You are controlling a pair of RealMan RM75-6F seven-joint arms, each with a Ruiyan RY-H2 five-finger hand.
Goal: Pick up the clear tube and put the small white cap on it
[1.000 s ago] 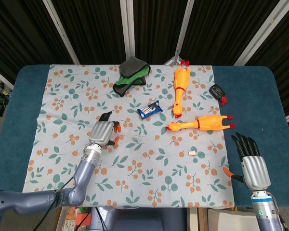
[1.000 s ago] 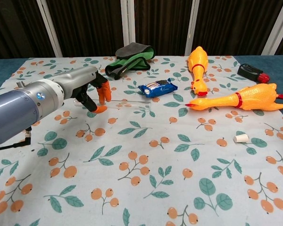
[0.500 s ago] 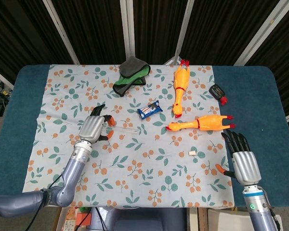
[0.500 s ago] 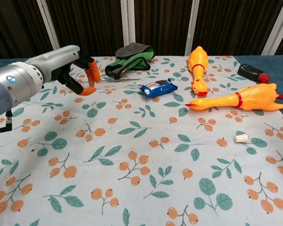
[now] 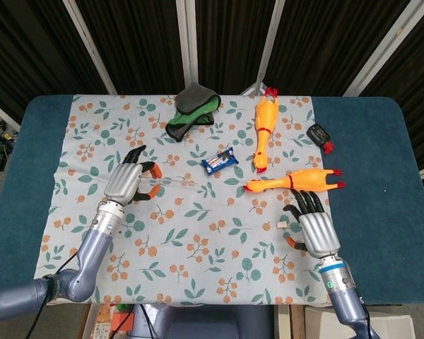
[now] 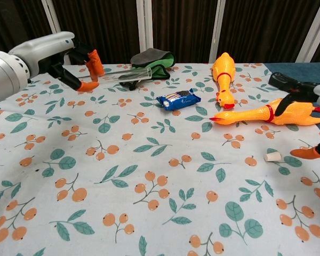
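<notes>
My left hand (image 5: 127,182) holds the clear tube (image 5: 175,182) by one end, raised above the floral cloth, with the tube pointing right. In the chest view the left hand (image 6: 64,56) sits at the upper left, and the tube (image 6: 125,74) sticks out level in front of the green cloth. The small white cap (image 5: 283,225) lies on the cloth at the right, also seen as the cap (image 6: 272,156) in the chest view. Just right of the cap, my right hand (image 5: 312,227) hovers with its fingers spread and nothing in it. At the chest view's right edge the right hand (image 6: 312,122) shows only partly.
Two yellow rubber chickens (image 5: 295,181) (image 5: 263,132) lie at the right back. A blue snack packet (image 5: 220,162) lies mid-table, a green and grey cloth bundle (image 5: 191,109) at the back, and a black and red object (image 5: 319,135) on the blue table (image 5: 381,155).
My left hand lifted the tube off the cloth, moving up and left. My right hand came in from the right front edge to beside the white cap.
</notes>
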